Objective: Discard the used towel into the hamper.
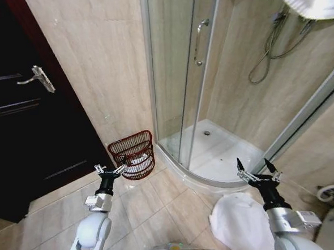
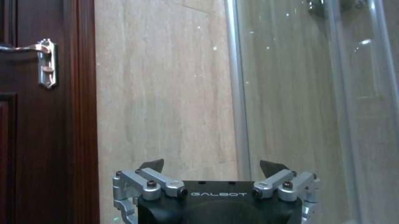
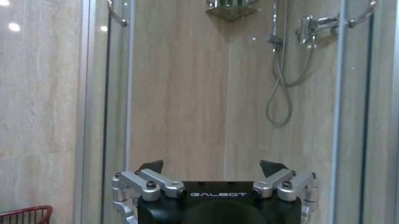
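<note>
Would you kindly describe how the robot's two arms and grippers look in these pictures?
Both arms have glossy white shells ending in black wrist sections. The left gripper and right gripper share a black body marked GALBOT, silver metal linkages with dark bolts, and black pointed fingertips.

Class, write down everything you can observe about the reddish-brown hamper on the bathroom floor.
The hamper is a small reddish-brown wire basket of thin vertical bars, open-weave, rounded at the front. It stands upright on the tiled floor against the beige wall, beside the glass shower enclosure and near the dark door. Something white lies inside it. The left gripper, jaws open, hovers just before it without touching; its rim also peeks into the right wrist view.
</note>
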{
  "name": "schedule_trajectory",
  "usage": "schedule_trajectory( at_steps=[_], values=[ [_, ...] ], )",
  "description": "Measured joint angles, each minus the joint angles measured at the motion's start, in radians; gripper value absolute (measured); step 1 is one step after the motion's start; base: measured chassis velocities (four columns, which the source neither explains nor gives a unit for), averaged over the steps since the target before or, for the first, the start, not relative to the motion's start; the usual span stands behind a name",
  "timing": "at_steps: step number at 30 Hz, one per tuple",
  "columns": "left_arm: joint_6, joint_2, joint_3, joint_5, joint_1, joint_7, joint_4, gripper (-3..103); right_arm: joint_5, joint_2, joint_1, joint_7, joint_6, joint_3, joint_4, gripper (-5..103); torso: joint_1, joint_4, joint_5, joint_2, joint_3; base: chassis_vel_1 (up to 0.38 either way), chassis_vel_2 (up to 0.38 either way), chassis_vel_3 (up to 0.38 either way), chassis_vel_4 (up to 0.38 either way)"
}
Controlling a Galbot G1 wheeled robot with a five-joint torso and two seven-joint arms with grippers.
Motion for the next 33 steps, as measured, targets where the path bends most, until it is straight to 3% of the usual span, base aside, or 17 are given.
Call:
schedule_trajectory(
  at_steps=[15,33],
  values=[
    [0.002,-0.002,0.001,-0.003,0.006,0.0,-0.017,100,0.002,-0.006,0.01,0.031,0.012,-0.002,0.0,100,0.0,0.0,0.0003,0.0,0.0,-0.082,-0.129,0.077,0.12],
    [0.004,-0.011,0.005,-0.003,0.014,-0.001,-0.027,100,0.013,-0.015,0.013,0.038,0.01,-0.004,0.001,100,0.0,0.0,-0.0001,0.0,0.0,-0.001,-0.002,0.003,0.002]
  ],
)
